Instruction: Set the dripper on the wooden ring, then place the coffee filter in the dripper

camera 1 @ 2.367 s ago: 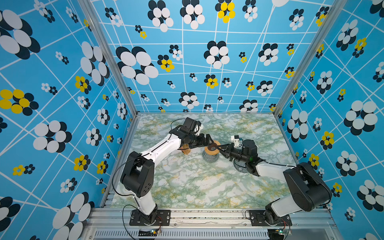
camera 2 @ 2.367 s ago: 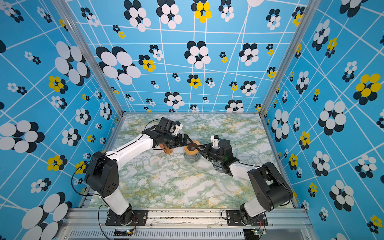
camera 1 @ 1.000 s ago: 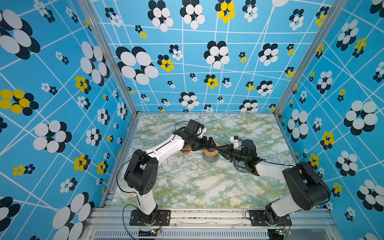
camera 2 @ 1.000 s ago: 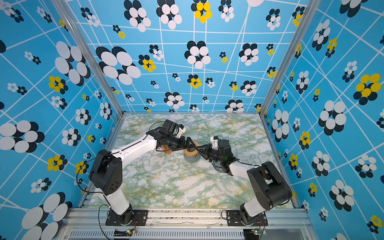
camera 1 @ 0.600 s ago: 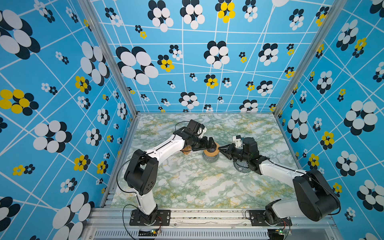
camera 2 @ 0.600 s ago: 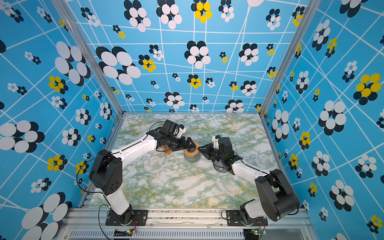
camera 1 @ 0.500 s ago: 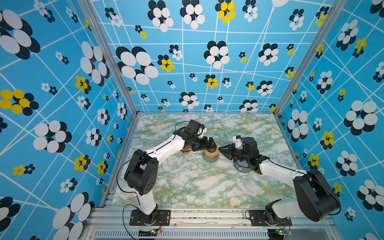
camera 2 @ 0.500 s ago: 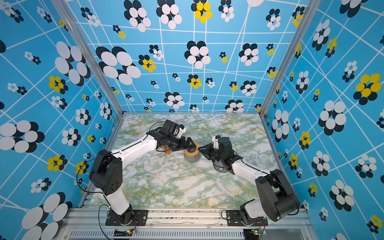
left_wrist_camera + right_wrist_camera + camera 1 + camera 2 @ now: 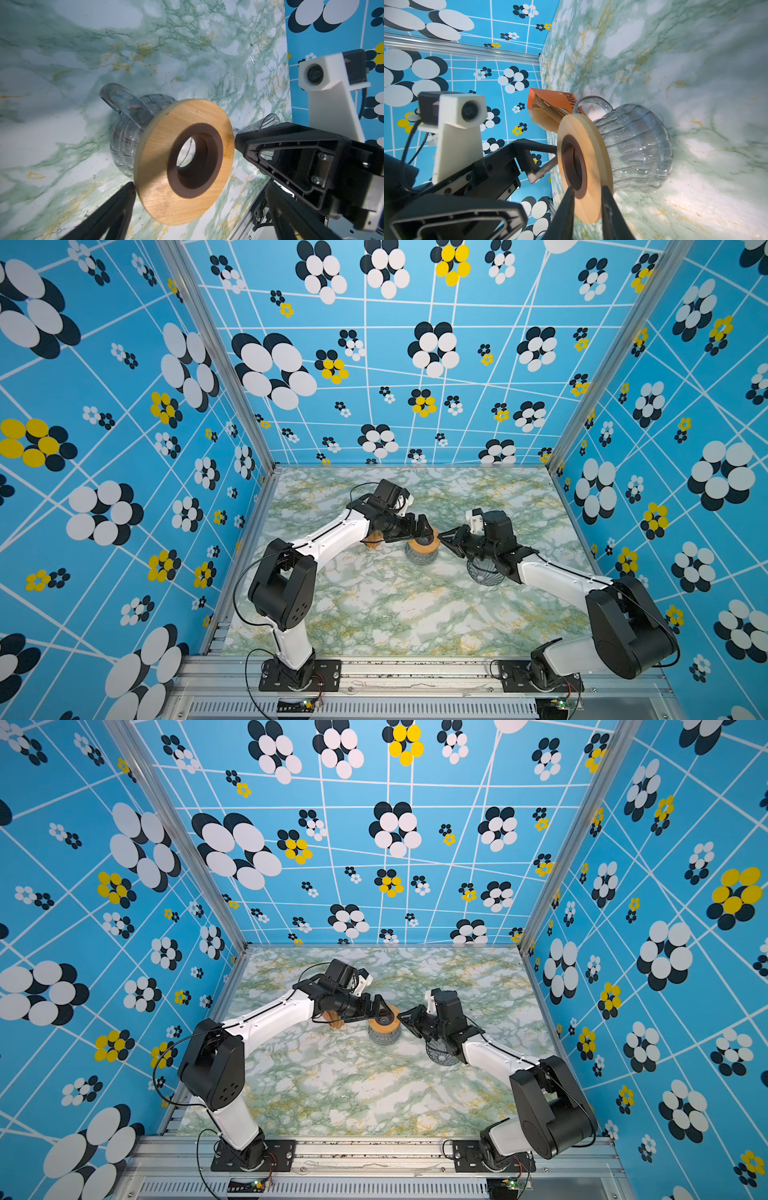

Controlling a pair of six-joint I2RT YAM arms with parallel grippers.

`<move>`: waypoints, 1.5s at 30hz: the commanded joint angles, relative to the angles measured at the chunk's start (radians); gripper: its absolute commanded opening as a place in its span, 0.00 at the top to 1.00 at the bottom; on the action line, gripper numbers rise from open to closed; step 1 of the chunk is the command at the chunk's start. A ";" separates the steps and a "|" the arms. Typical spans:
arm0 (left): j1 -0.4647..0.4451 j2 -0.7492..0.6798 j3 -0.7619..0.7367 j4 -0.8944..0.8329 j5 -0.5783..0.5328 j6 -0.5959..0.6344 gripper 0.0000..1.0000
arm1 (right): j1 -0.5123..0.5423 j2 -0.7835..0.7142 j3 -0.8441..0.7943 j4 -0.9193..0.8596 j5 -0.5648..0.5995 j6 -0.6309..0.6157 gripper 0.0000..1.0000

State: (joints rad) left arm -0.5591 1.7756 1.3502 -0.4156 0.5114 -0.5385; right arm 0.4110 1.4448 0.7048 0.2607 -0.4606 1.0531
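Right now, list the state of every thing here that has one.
left pincer: open, beside the wooden ring
right pincer: shut on the ring's edge
wooden ring: on the glass jug
glass jug: upright
dripper: on the table, unheld
orange packet: open, papers inside

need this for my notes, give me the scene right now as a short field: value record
surface: marbled green and white table
glass jug: upright at mid table
wooden ring: lying on the jug's mouth
right gripper: jaws closed on the wooden ring's edge
left gripper: open, fingers either side of the ring
dripper: on the table under the right arm
orange packet: left of the jug, tan papers showing
coffee filter: no single loose one visible
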 commanded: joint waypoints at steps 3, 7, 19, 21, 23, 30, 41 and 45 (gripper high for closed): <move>-0.010 -0.008 0.023 -0.002 0.008 0.007 0.01 | -0.001 -0.030 0.027 -0.099 0.036 -0.064 0.76; -0.003 -0.014 0.030 -0.031 -0.035 0.017 0.01 | -0.001 -0.068 0.032 -0.161 0.055 -0.107 0.76; 0.004 -0.126 0.029 -0.060 -0.153 0.156 0.01 | 0.002 -0.298 0.063 -0.531 0.156 -0.367 0.66; 0.001 -0.156 0.023 -0.054 -0.157 0.198 0.01 | 0.002 -0.347 0.064 -0.596 0.185 -0.390 0.64; -0.001 -0.186 0.015 -0.041 -0.150 0.213 0.01 | 0.002 -0.396 0.068 -0.657 0.208 -0.410 0.61; -0.071 -0.233 0.091 -0.136 -0.047 0.353 0.01 | 0.002 -0.537 0.073 -0.858 0.273 -0.453 0.55; -0.154 -0.359 -0.112 0.067 0.028 0.248 0.01 | -0.053 -0.689 0.032 -1.025 0.397 -0.414 0.49; -0.189 -0.399 -0.203 0.151 -0.063 0.206 0.01 | -0.089 -0.705 0.021 -1.064 0.426 -0.422 0.47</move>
State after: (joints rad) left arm -0.7273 1.4025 1.1942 -0.3508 0.4957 -0.2916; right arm 0.3416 0.7467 0.7460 -0.7334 -0.0803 0.6277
